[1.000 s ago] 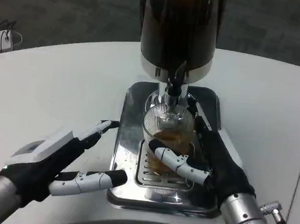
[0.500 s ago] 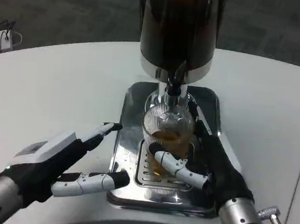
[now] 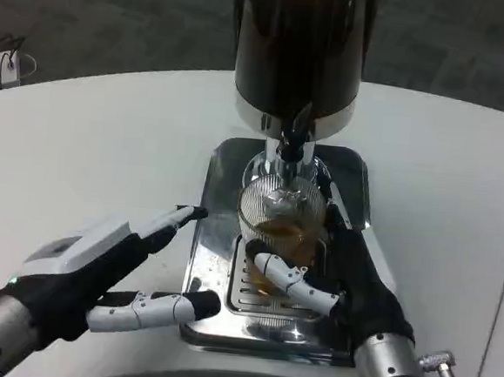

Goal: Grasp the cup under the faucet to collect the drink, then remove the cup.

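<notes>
Under the faucet [image 3: 292, 148], on the steel tray [image 3: 217, 238]: ribbed cup [image 3: 281, 221], amber drink inside, right hand [image 3: 350, 279] open around it, fingers [image 3: 293, 279] spread, not yet clasping. Left of tray: left hand [image 3: 97, 272], fingers spread, holding nothing.

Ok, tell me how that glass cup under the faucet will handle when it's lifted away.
The cup looks like ribbed clear glass, probably rigid and breakable. Holding amber drink, it likely spills if tilted. The ribs may help the right hand grip it.

My left robot hand [image 3: 97, 272] hovers with fingers spread apart, holding nothing; my right robot hand [image 3: 341, 278] is open around the cup [image 3: 282, 221], not yet closed on it.
</notes>
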### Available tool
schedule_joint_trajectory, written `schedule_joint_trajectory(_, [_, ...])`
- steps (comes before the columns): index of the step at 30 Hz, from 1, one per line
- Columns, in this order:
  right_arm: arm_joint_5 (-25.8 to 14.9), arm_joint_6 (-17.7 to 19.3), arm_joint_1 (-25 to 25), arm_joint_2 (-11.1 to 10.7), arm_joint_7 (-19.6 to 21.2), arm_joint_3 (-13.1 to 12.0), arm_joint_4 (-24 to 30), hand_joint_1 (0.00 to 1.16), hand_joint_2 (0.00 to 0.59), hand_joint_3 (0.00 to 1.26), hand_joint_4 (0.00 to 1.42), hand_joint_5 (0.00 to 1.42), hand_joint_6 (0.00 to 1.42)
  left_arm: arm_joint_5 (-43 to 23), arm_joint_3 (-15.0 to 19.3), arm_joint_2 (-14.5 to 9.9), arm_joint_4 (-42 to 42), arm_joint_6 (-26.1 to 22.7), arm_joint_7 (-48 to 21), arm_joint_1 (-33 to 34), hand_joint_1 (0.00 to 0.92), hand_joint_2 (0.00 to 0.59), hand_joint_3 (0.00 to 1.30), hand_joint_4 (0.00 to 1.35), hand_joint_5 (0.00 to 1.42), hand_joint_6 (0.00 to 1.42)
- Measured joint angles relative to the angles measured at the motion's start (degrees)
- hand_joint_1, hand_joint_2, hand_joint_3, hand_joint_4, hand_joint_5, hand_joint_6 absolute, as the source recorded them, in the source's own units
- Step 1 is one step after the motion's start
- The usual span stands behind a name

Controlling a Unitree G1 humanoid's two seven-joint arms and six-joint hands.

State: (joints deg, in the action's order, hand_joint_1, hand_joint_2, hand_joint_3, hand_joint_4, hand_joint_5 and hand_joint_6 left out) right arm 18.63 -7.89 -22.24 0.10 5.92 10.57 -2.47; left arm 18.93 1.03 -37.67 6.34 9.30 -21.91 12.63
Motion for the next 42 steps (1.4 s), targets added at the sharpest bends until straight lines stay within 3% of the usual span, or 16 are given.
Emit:
schedule_joint_trajectory(16, [2.71,0.13,-1.83,2.36,3.95,2.01,-2.17,0.75,0.251,0.00,0.01,0.09,0.02,-0.03,0.18,-0.48,1.12,-1.41,-0.49,-1.70,0.000,0.018,0.06,0.00,0.05,0.11])
schedule_joint_trajectory(23, [5.50,0.09,-1.83,3.70,7.50,3.28,-2.60,0.76,0.251,0.00,0.04,0.14,0.05,-0.04,0.21,-0.71,1.48,-2.30,-1.06,-2.16,0.000,0.018,0.07,0.00,0.05,0.11])
schedule_joint_trajectory(33, [6.88,-0.03,-2.17,5.01,9.46,3.74,-3.95,0.76,0.252,0.00,0.13,0.21,0.10,-0.09,0.21,-0.73,1.61,-3.07,-1.68,-2.18,0.000,0.018,0.07,0.00,0.05,0.11])
schedule_joint_trajectory(42, [6.86,0.57,-3.27,6.24,10.71,3.96,-6.36,0.79,0.269,0.11,0.19,0.27,0.22,-0.13,0.21,-0.89,1.65,-3.57,-2.90,-2.41,0.000,0.018,0.08,0.00,0.05,0.11])
